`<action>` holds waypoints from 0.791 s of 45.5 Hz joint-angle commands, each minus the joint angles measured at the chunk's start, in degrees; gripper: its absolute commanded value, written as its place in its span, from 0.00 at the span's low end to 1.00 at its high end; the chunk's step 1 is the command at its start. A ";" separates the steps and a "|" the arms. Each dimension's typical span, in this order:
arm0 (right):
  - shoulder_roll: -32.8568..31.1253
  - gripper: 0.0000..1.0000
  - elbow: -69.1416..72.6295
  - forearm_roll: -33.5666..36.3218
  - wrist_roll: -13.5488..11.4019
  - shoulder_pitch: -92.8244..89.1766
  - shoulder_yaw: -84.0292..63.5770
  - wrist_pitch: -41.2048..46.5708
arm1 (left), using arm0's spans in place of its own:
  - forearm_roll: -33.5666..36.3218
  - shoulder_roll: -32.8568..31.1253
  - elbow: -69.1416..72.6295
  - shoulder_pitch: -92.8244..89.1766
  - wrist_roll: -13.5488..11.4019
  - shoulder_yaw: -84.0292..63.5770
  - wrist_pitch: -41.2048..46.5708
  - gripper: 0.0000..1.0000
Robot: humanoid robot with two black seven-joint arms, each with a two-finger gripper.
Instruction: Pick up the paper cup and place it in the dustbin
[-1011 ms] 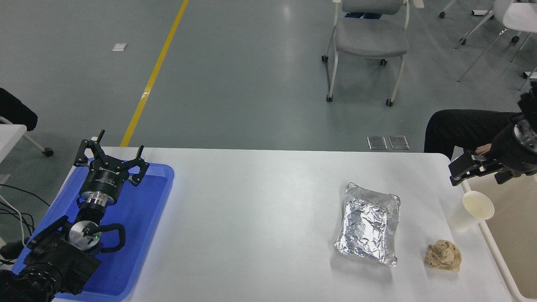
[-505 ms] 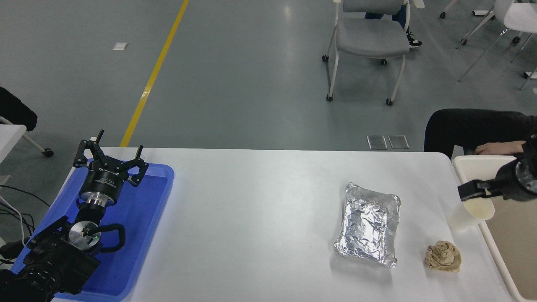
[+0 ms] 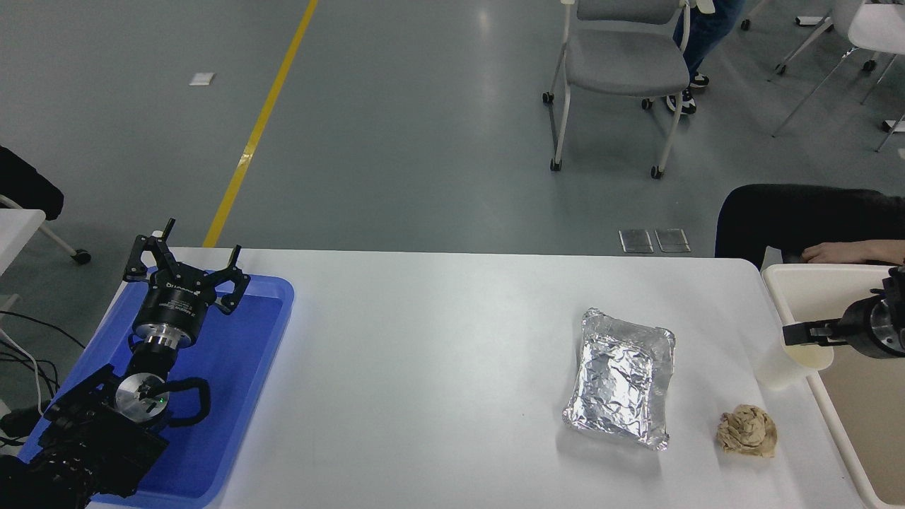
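Only the head view is given. Right of centre near the frame's right edge, the cup (image 3: 785, 360) stands upright on the counter (image 3: 438, 339), its mouth tipped a little toward the dustbin (image 3: 778, 277), whose rim runs just beside it on the right. The right gripper (image 3: 802, 334) comes in from the right edge, reaching leftward at the height of the cup's rim; its dark fingers (image 3: 813, 332) lie across the cup's mouth, so the cup sits directly below and slightly left of them. They are spread, not closed on the rim. The cup's long axis is near vertical, the fingers point steeply down, so the grasp looks to be from above at the rim. The right arm is much the nearer; the left gripper (image 3: 185, 272) is parked at lower left over the blue tray (image 3: 254, 367), spread wide and holding nothing. Left of the cup lie a foil tray (image 3: 622, 378) and a brown paper ball (image 3: 747, 431).
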 commanded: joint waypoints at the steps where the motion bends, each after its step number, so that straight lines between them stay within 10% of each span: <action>1: 1.76 1.00 -3.51 -0.03 -0.05 -3.66 2.57 -0.70 | 0.00 0.01 0.11 0.00 -0.01 -0.01 0.00 1.00; 9: 1.93 0.94 -4.48 -0.03 -0.05 -4.63 3.90 -0.70 | 0.00 0.01 -0.07 0.00 -0.01 -0.01 0.00 1.00; 26: 2.02 0.40 -5.01 -0.03 -0.84 -5.51 3.90 -0.62 | 0.00 0.01 0.11 0.00 -0.01 -0.01 0.00 1.00; 31: 2.02 0.02 -4.83 -0.03 -0.58 -5.60 3.90 -0.53 | 0.00 0.01 0.11 0.00 -0.01 -0.01 0.00 1.00; 36: 2.02 0.00 -4.75 -0.03 -0.58 -5.60 3.90 -0.53 | 0.00 0.01 0.11 0.00 -0.01 0.08 0.00 1.00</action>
